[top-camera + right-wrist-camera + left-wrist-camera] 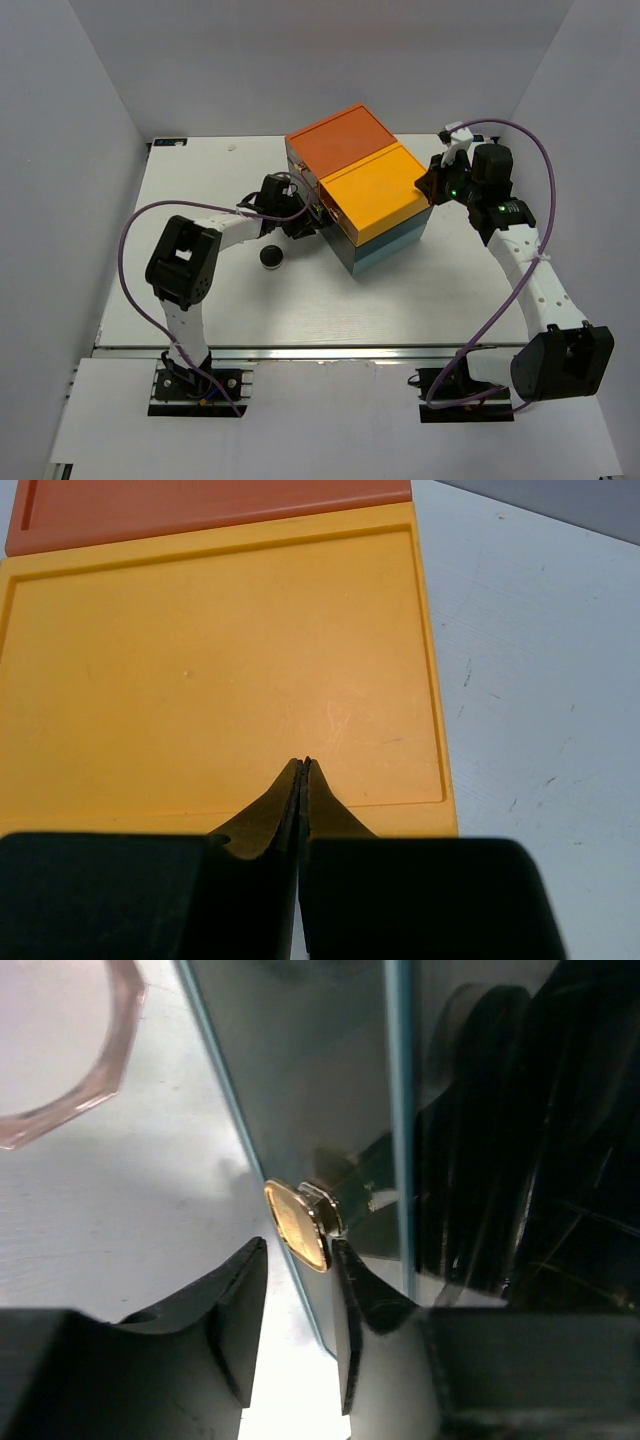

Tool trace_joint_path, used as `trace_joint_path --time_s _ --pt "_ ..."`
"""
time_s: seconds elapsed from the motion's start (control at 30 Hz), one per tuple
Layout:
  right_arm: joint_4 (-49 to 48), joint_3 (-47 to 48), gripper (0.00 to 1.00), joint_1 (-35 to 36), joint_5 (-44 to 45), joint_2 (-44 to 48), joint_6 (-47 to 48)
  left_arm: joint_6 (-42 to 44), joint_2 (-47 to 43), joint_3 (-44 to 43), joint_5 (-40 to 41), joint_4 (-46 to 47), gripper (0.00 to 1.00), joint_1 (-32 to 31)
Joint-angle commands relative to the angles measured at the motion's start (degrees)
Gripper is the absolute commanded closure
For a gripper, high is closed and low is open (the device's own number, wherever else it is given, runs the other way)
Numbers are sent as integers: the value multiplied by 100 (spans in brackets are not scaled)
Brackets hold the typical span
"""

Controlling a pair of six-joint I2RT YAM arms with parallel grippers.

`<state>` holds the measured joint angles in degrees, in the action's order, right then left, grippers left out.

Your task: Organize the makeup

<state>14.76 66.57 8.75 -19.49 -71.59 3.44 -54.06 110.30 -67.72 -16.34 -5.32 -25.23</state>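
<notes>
**Operator:** Where is my left claw sitting right now?

**Spotter:** Your left claw (298,1252) is reaching in at the left face of the drawer box (375,190), low down against the dark drawer front (300,1080). Its 2 fingers (235,1305) are standing spread, and the gold knob (296,1225) is lying between them. The finger on the right of your wrist view is sitting just beside the knob's stem. The other finger is standing apart from the knob, with pale surface showing in the gap.

**Operator:** And my right one?

**Spotter:** Your right claw (303,765) is hanging over the yellow top (220,660) of the box, near its right edge. Its 2 fingers are pressing tightly together and pinching nothing. You cannot tell whether the tips are touching the yellow. The orange top (200,510) is lying just beyond.

**Operator:** Where is the makeup?

**Spotter:** The black compact (271,257) is lying on the white surface (200,165), just in front of your left forearm and near the box's left corner, not touching it. The pinkish jar (45,1050) is showing in the top left of your left wrist view. It is standing on the surface to the left of the dark front, well apart from the claw.
</notes>
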Motion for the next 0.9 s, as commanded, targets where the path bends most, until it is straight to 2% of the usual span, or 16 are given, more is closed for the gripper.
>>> trace_joint_path --time_s 0.0,0.3,0.4,0.87 --pt "-202 -38 100 -32 -47 154 16 159 44 -241 34 -30 61 27" --pt "-193 -21 100 -40 -73 128 -19 308 -87 136 131 -101 81 98" --pt "-202 -30 100 -40 -73 137 -19 335 -245 365 210 -127 84 168" --pt "-193 -12 100 -40 -108 163 -72 502 -1528 1797 421 -250 87 686"
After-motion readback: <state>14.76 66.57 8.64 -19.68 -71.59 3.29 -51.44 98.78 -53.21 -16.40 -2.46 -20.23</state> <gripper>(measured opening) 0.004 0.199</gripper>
